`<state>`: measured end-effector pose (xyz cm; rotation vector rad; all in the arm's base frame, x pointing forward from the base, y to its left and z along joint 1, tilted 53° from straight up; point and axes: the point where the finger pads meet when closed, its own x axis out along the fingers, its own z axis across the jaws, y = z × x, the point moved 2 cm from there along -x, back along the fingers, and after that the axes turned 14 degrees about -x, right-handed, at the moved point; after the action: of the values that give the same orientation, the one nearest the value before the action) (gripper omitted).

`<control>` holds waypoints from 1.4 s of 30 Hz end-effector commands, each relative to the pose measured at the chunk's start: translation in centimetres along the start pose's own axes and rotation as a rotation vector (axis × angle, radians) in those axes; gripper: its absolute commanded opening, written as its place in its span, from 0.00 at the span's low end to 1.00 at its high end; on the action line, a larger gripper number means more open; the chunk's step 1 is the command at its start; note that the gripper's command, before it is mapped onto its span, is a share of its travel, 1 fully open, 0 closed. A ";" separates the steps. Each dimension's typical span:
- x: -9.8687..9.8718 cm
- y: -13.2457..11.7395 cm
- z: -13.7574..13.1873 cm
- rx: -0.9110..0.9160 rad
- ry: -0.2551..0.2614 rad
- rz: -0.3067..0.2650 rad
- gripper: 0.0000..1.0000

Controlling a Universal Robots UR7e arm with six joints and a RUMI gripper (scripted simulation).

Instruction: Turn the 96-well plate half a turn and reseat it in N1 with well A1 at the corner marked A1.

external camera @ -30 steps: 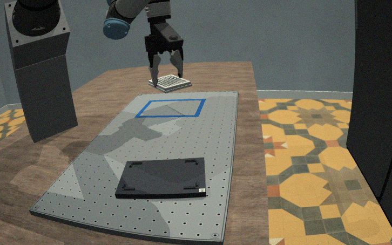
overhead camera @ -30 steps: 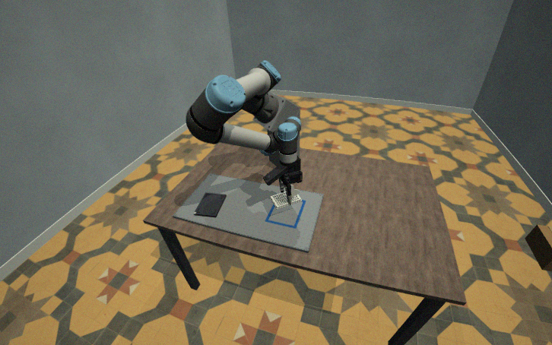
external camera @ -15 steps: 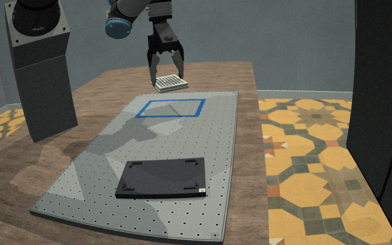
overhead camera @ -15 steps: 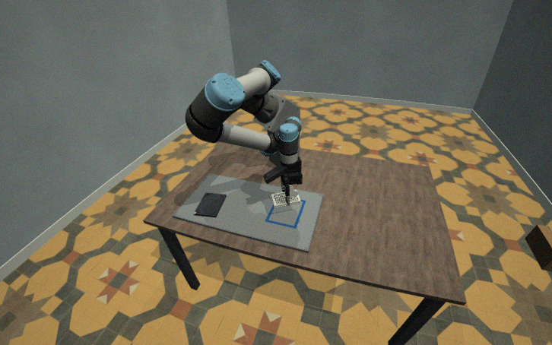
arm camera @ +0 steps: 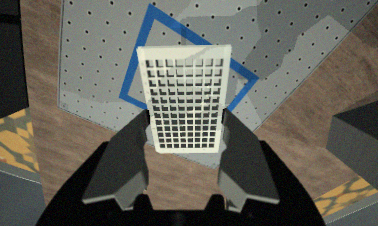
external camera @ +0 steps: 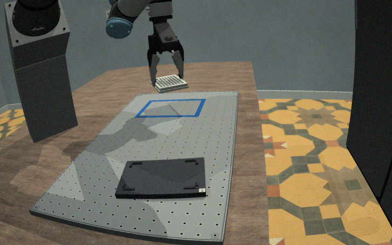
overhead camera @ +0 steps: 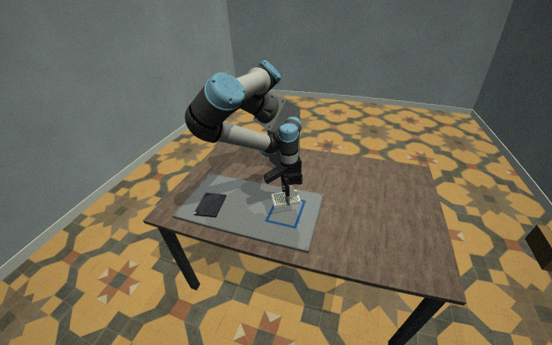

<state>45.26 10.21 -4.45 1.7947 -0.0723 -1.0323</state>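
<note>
The tool [external camera: 166, 74] has its two jaws closed partway onto the white 96-well plate [external camera: 170, 82], one finger pressed against each long side, and carries it in the air. In the wrist view the dark fingers flank the near half of the plate [arm camera: 185, 97], whose grid of square wells faces up toward the camera; which of its corners is cut off cannot be told at this size.

Seen from the exterior view, the plate hangs above the far end of the grey perforated board [external camera: 215, 143], just beyond the far side of the blue rectangular outline [external camera: 170, 108] marked on that board. It looks roughly level and touches nothing but the tool. From the top view the plate [overhead camera: 285, 199] overlaps one end of the blue outline [overhead camera: 285, 213], and in the wrist view the outline lies skewed beneath the plate, so the plate's edges are not parallel to it.

The plate nest N1 [external camera: 162, 177], a flat black tray with small raised locators at its four corners and a small white label at its near right corner, sits on the near part of the same board, well apart from the plate, with nothing on it. The board lies on the brown wooden desk [external camera: 246, 127]. The arm's dark pedestal [external camera: 40, 69] stands on the left of the desk.
</note>
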 end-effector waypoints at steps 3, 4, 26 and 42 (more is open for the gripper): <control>-0.1 0.0 -0.2 0.001 0.003 0.002 0.00; -0.1 0.0 -0.2 0.001 0.003 0.002 0.00; 0.9 0.1 -0.2 0.003 0.003 0.002 0.00; 1.8 0.1 -0.2 0.003 0.003 0.002 0.00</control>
<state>46.15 9.63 -5.28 1.7944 -0.0728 -1.0320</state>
